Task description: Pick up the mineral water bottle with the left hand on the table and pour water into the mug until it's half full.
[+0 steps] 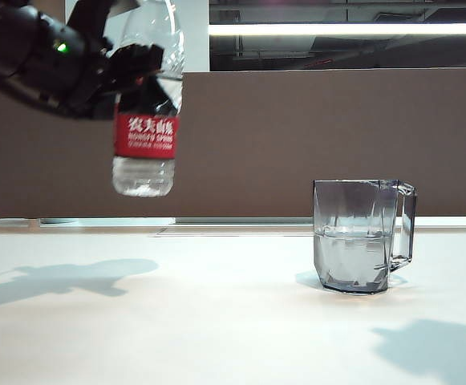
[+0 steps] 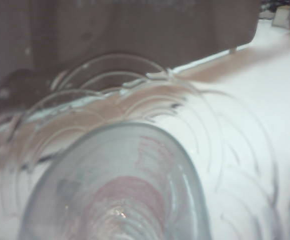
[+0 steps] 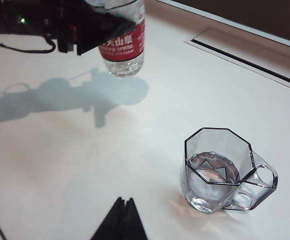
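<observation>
The left hand [image 1: 132, 68] is gripping the mineral water bottle [image 1: 145, 120] upright, well above the white table [image 1: 176, 321], its red label facing out. The faceted grey-tinted mug [image 1: 355, 235] is standing apart, about half full of water.

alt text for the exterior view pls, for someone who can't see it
The left gripper holds the mineral water bottle upright in the air at upper left, well clear of the white table. At right, the mug stands on the table, about half full of water.
</observation>
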`<state>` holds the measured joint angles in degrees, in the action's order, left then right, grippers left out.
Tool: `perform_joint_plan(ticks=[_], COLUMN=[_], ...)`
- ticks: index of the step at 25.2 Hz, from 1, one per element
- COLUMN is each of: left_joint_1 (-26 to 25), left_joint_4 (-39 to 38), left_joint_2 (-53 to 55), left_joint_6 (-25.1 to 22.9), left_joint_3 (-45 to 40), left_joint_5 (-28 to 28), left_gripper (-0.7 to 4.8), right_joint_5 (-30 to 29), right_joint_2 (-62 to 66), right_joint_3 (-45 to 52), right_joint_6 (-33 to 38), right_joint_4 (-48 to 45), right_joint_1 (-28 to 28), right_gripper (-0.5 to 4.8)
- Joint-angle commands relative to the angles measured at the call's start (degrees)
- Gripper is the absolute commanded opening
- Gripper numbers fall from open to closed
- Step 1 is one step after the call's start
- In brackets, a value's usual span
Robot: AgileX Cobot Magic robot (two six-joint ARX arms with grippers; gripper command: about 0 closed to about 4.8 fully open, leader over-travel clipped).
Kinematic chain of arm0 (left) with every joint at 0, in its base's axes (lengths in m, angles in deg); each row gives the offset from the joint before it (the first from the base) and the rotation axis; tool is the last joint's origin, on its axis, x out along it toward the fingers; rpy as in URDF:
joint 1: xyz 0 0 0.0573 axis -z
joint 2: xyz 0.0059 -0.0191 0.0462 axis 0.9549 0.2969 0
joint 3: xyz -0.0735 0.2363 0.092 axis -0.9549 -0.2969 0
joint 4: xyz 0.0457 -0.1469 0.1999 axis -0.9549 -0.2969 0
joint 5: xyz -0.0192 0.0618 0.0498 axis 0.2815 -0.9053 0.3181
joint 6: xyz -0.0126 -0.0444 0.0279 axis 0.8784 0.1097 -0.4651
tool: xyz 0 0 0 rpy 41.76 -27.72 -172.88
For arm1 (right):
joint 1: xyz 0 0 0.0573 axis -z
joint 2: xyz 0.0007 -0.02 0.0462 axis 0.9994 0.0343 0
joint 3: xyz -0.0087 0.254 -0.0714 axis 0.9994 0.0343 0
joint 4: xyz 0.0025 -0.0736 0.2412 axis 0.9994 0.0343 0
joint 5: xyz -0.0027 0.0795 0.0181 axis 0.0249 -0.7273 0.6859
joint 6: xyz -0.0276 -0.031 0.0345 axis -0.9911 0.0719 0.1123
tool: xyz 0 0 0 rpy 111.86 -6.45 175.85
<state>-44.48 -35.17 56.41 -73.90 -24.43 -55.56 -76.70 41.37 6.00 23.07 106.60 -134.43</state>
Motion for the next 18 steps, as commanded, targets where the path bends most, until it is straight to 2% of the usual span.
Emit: perform_joint_plan(ticks=[1, 9, 18], left_joint_1=[-2.6, -4.1, -7.5], left_joint_4=[2.7, 12.5, 20.0], left_joint_2=[-1.4, -2.8, -2.7], left_joint_6=[3.8, 4.7, 5.5], left_joint_3=[-3.0, -13.4, -19.1], left_joint_5=[0.2, 0.2, 0.2], left_gripper=[1.82, 1.82, 1.83], right_joint_5=[-0.1, -0.1, -0.1], right_joint_2=[-0.2, -0.3, -0.6], right_joint_3=[-0.4, -0.4, -0.4], right_joint_6=[0.2, 0.2, 0.2], right_joint_4=[-0.6, -0.6, -0.7], right_joint_1=[0.0, 0.0, 0.0], right_gripper=[-0.08, -0.08, -0.08])
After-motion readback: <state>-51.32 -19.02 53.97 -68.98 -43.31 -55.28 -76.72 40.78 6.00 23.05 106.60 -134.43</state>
